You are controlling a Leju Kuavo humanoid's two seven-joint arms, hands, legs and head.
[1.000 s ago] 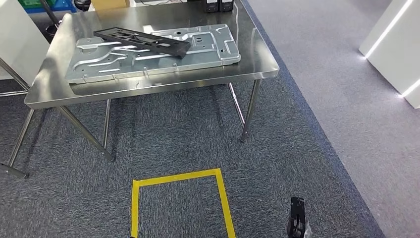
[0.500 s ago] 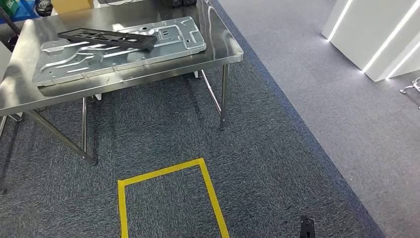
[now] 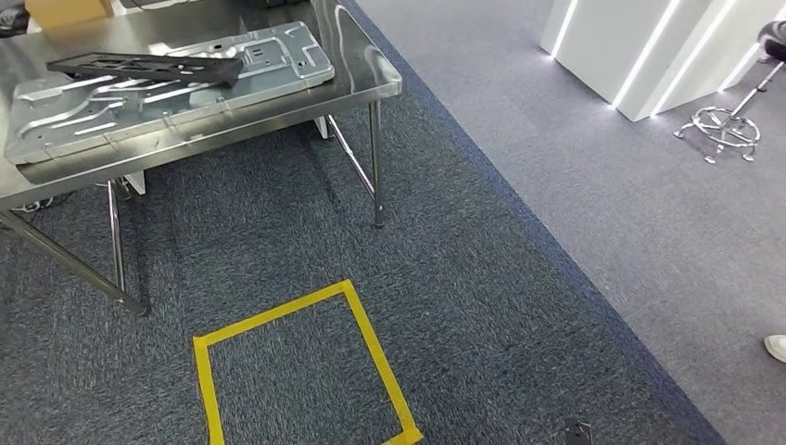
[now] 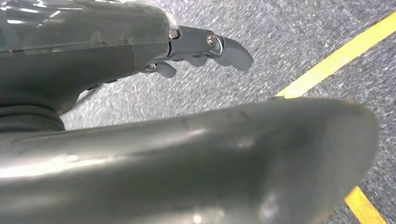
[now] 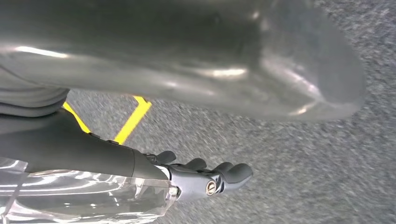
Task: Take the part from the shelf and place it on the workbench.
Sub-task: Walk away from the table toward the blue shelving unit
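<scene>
Yellow tape square (image 3: 292, 362), perhaps a stool (image 3: 732, 120).

There are no words, numbers or brand names to read on anything here. The only mark is a square outline of yellow tape (image 3: 297, 357) stuck on the grey carpet (image 3: 519, 306) near the steel workbench (image 3: 371, 79), and it has no writing on it. The black part (image 3: 144, 65) and the silver metal plate (image 3: 167, 97) on the workbench show no labels that can be read.
</scene>
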